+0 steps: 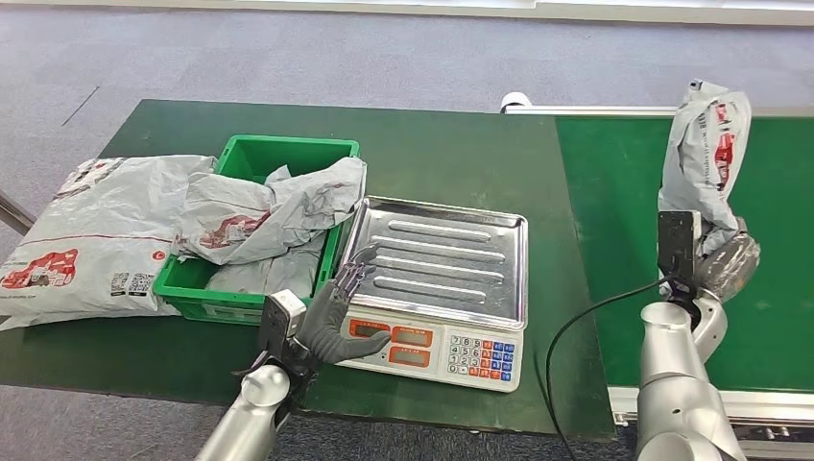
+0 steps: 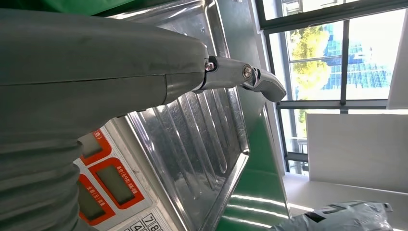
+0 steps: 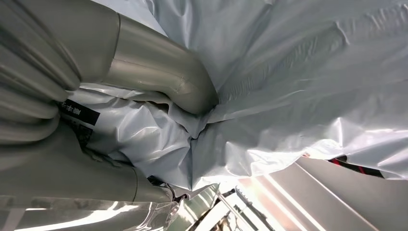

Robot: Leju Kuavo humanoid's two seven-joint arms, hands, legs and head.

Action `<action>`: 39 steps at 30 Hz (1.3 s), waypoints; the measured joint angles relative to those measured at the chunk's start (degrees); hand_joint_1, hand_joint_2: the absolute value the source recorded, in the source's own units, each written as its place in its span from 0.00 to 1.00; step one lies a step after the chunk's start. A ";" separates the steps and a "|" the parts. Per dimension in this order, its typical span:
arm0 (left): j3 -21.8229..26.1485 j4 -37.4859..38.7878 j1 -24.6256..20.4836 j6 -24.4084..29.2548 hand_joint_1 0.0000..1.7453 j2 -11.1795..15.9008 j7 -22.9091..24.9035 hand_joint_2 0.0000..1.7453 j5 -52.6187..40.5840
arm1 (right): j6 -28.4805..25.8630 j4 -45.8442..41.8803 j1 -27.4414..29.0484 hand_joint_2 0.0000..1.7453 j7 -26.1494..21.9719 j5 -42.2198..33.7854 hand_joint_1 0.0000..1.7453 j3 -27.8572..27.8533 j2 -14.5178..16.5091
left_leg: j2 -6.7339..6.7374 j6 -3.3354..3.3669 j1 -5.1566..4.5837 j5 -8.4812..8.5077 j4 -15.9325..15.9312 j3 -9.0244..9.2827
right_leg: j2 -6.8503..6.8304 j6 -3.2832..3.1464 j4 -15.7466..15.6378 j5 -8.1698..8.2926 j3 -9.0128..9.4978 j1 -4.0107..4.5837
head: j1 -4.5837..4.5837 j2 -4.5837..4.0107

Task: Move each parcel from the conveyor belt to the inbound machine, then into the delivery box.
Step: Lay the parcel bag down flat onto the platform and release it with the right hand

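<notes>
Holding a parcel [image 1: 706,154] in my right hand [image 1: 722,264] above the conveyor belt [image 1: 614,192], I am in the first step: the carry from the belt to the inbound machine [image 1: 437,279]. In the right wrist view the thumb and fingers [image 3: 159,72] are pressed into the crumpled grey plastic, so the grip looks firm. The bag is thin, soft film and hangs upward in folds; I judge it may slip or sag when I swing it across.

My left hand [image 1: 331,312] rests with fingers spread and nothing in it, at the near corner of the machine's ribbed steel pan [image 1: 480,240], over the red display windows. I think it should move aside before the parcel comes down.

The green delivery box [image 1: 240,154] on the bench [image 1: 432,144] already holds wrinkled bags, and one large bag [image 1: 86,240] lies beside it.
</notes>
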 joint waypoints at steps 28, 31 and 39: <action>0.00 1.88 -1.60 0.15 0.00 -0.16 -0.55 1.00 0.15 | 3.63 -27.35 8.69 1.00 1.45 -7.11 1.00 18.09 4.61 | 0.02 -0.01 0.00 0.00 0.00 0.00 | 0.02 -0.01 0.00 0.00 -0.03 0.01 | -0.01 0.00; 0.00 1.93 -1.66 0.15 0.00 -0.16 -0.55 1.00 0.15 | 3.63 -27.56 8.76 1.00 1.45 -7.11 1.00 18.09 4.62 | 0.02 -0.01 0.01 0.00 0.00 0.00 | 0.02 -0.01 0.00 -0.01 -0.03 0.01 | -0.01 0.00; 0.00 2.17 -1.92 0.16 0.00 -0.15 -0.62 1.00 0.15 | 6.19 -28.82 9.36 1.00 -0.09 -9.47 1.00 19.18 4.70 | 0.01 -0.01 0.00 0.00 0.00 -0.01 | 0.02 -0.01 0.00 0.00 -0.03 0.00 | 0.00 0.00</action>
